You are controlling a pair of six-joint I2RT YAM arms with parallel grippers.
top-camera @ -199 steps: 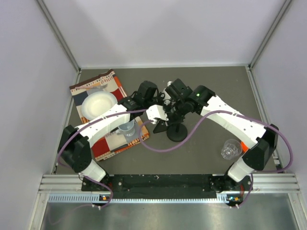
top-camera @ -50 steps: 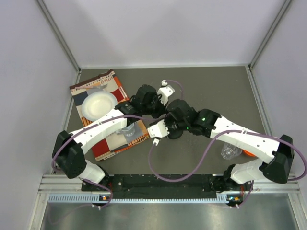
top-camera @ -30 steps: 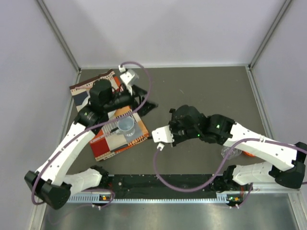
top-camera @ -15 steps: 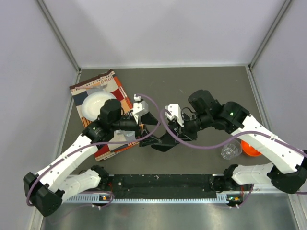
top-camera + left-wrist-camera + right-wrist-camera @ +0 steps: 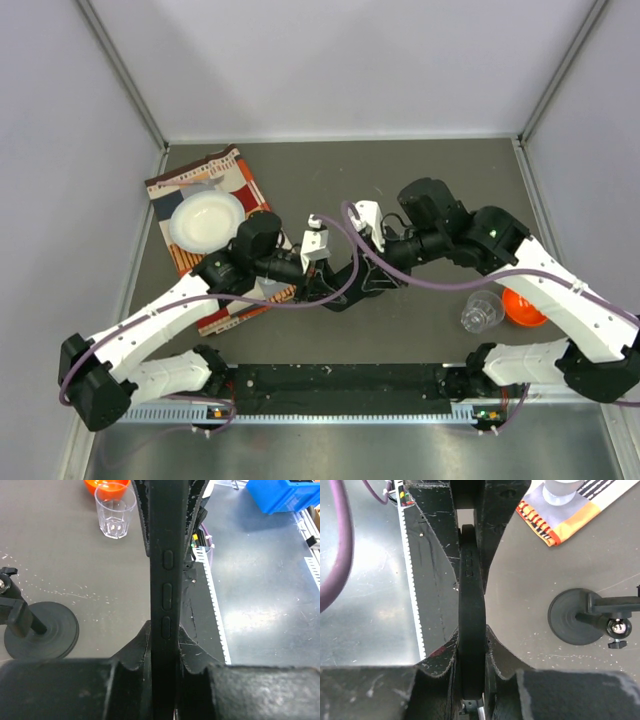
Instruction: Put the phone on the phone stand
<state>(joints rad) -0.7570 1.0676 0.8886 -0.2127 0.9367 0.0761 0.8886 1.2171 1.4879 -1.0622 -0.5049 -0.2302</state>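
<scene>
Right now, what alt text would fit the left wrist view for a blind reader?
A black phone, seen edge-on, stands clamped in the left gripper. The phone stand sits at lower left, a clear glass and orange bowl beyond.

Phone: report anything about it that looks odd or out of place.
The phone is clamped on edge by both grippers at once: the left gripper at one end, the right gripper at the other. It is beside the stand, not on it. No damage or spill shows.
</scene>
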